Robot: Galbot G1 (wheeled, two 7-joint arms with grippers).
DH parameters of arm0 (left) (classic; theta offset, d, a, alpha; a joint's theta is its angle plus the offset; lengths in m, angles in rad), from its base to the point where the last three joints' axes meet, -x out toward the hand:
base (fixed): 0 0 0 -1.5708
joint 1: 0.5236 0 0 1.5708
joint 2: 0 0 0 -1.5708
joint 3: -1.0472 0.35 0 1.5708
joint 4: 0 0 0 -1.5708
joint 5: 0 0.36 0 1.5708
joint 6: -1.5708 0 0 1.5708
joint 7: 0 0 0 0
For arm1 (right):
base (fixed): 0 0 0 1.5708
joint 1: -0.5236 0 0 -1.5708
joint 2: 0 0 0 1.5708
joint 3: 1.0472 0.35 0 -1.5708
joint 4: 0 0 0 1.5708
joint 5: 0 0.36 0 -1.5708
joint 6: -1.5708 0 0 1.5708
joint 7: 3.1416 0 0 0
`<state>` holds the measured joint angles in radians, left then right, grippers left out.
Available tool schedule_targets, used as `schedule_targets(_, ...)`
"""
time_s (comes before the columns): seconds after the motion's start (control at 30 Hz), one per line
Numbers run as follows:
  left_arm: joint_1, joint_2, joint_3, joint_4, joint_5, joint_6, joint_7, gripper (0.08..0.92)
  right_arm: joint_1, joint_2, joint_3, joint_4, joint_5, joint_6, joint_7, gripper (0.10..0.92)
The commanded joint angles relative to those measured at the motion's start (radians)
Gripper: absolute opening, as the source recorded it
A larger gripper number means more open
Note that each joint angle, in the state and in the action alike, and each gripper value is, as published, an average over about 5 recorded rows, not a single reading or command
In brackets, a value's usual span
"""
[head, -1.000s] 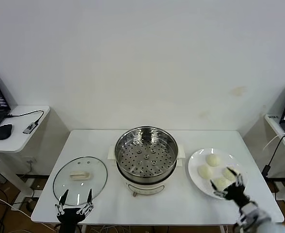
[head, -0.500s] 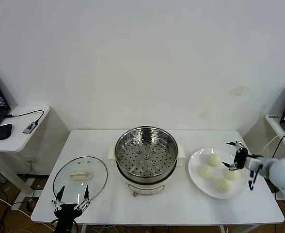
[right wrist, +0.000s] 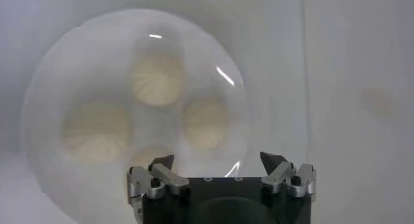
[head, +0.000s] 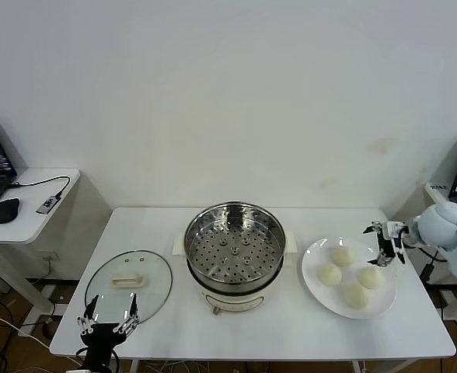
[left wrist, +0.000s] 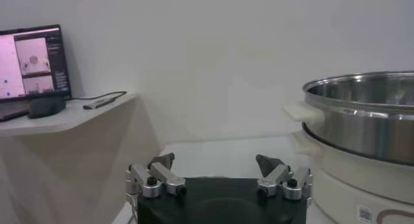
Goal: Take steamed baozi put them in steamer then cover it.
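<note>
While the right gripper [head: 383, 242] hangs above the far right edge of the white plate [head: 315, 289], its jaws stand wide apart and hold nothing. On this plate, at the right side of the bench [head: 151, 225], lie the four baozi [head: 342, 256], close together and not touched by the gripper. In the right wrist view the baozi [right wrist: 155, 83] appear just beyond the open fingers [right wrist: 158, 173], seen from above on the plate [right wrist: 45, 102].

The steamer [head: 234, 245] stands in the middle of the bench, uncovered, with its perforated tray visible inside and no bun in it. The cover [head: 128, 283] lies flat on the bench at the left of the steamer, its cream handle facing up.

The left gripper [head: 107, 318] is raised at the near left edge of the bench, just before the cover, jaws also wide and empty. Its wrist view shows the steamer [left wrist: 362, 115] wall to one side.
</note>
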<state>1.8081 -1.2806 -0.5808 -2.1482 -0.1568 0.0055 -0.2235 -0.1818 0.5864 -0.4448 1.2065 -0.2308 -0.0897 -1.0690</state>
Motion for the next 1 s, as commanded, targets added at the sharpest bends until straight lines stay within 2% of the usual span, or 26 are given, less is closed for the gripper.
schedule_targets(0.03, 0.004, -0.001, -0.01, -0.001, 0.001, 0.0, 0.002, 0.823, 0.15, 0.133, -0.167, -0.204, -0.016, 0.049, -0.075, 0.823)
schedule_targets(0.47, 0.001, -0.004, -0.019, 0.003, 0.013, -0.002, 0.007, 0.823, 0.109, 0.25, -0.134, -0.309, -0.105, 0.13, -0.04, 0.823)
schedule_targets(1.0, 0.0, -0.005, -0.021, 0.003, 0.016, -0.004, 0.013, 0.823, 0.074, 0.279, -0.087, -0.345, -0.181, 0.123, -0.006, 0.823)
